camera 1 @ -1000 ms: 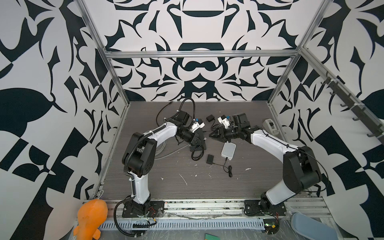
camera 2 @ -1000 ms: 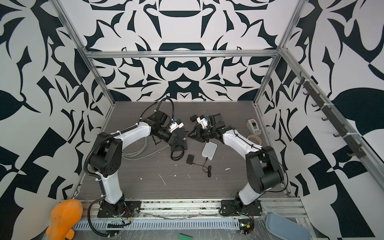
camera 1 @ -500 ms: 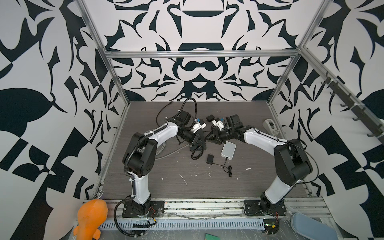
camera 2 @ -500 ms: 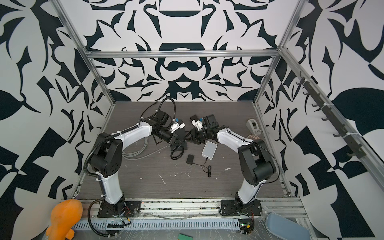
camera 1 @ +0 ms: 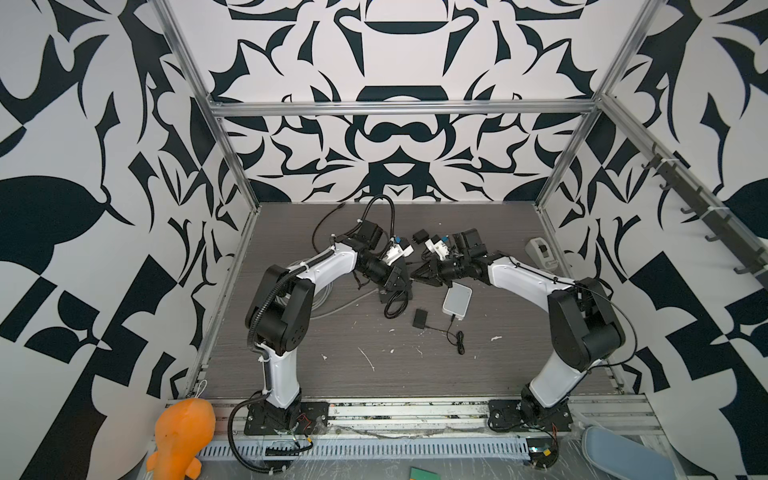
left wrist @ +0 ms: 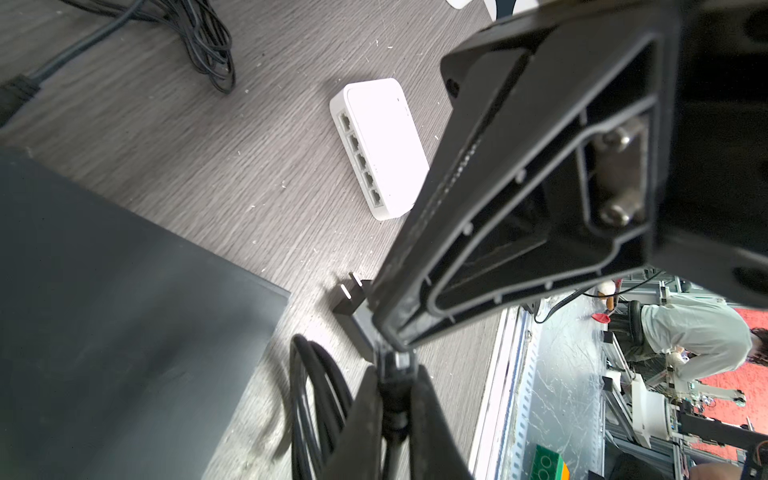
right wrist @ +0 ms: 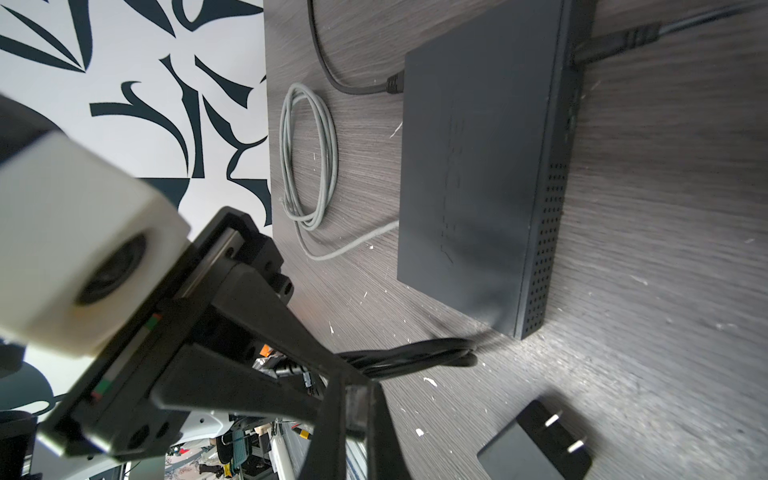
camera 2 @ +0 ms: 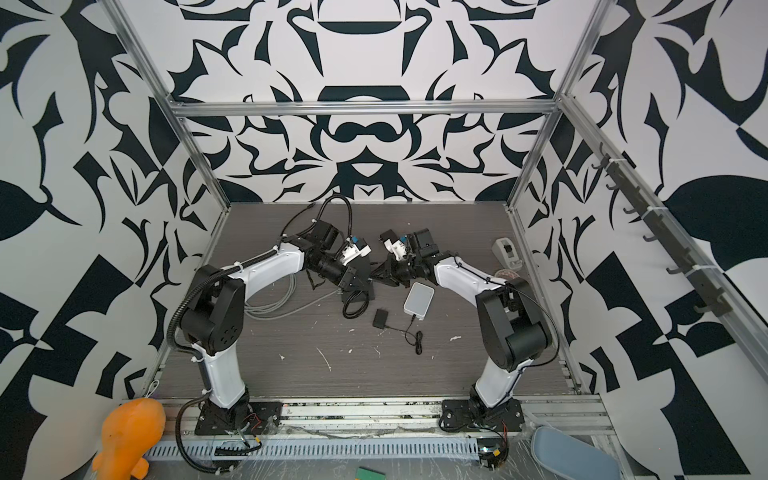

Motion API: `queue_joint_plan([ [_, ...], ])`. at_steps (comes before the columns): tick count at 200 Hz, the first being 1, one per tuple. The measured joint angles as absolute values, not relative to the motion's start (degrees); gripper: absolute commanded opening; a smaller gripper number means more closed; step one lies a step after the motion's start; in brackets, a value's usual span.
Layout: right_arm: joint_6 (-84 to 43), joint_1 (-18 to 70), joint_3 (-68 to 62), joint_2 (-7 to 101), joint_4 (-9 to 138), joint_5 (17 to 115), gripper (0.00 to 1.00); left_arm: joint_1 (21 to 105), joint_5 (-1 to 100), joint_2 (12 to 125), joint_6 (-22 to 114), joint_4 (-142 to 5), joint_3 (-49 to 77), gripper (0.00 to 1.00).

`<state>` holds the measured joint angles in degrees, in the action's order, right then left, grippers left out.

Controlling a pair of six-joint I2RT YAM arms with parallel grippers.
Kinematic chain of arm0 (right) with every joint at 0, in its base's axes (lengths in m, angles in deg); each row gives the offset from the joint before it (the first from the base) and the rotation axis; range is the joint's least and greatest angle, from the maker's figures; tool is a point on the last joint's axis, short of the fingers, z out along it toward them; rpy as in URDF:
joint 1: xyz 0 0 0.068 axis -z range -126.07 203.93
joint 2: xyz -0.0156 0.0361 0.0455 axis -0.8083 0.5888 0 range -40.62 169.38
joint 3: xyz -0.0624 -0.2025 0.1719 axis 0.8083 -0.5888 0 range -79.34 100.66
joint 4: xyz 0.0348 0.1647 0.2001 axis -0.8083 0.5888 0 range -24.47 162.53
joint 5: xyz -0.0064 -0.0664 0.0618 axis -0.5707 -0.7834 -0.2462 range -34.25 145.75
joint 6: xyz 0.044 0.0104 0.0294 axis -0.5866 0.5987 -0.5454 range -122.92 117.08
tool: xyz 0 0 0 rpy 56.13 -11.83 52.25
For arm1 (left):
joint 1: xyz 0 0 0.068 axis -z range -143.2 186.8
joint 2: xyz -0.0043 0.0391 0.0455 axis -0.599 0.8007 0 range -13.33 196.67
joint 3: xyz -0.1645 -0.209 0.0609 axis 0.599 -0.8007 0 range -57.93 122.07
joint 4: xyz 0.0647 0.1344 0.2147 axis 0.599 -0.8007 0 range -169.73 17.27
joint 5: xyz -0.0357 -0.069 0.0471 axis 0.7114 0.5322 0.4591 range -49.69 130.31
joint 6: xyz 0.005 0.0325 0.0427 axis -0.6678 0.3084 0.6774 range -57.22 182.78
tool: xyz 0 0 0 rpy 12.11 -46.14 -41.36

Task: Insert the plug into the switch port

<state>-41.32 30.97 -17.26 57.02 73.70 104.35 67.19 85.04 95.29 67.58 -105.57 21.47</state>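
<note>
1. The plug (left wrist: pixel 397 360), on a looped black cable (left wrist: pixel 316 395), is pinched in the left gripper (left wrist: pixel 395 376) near a corner of the black switch box (left wrist: pixel 124 311).
2. The right gripper (right wrist: pixel 358 392) is pictured clamped tight, with its tips against the plug.
3. The box is laid flat on the table (right wrist: pixel 644 249).

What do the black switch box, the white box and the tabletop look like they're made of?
Black switch box: matte plastic or painted metal, can't tell which; dull surface, rows of vent holes. White box: smooth moulded plastic, soft sheen, rounded corners. Tabletop: likely grey wood-grain laminate; fine grain, white scuffs.
</note>
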Motion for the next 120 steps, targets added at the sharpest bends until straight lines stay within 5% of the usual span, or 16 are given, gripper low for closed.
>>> queue_joint_plan([
  [79, -55.0, 32.2, -24.7, 54.2, 66.5, 103.3, 0.00, 68.4, 81.5, 95.2, 61.5, -97.4, 18.1, 0.38],
  [120, -60.1, 32.5, -25.4, 54.2, 65.1, 102.0, 0.00, 68.7, 81.0, 94.9, 60.6, -94.8, 17.1, 0.27],
])
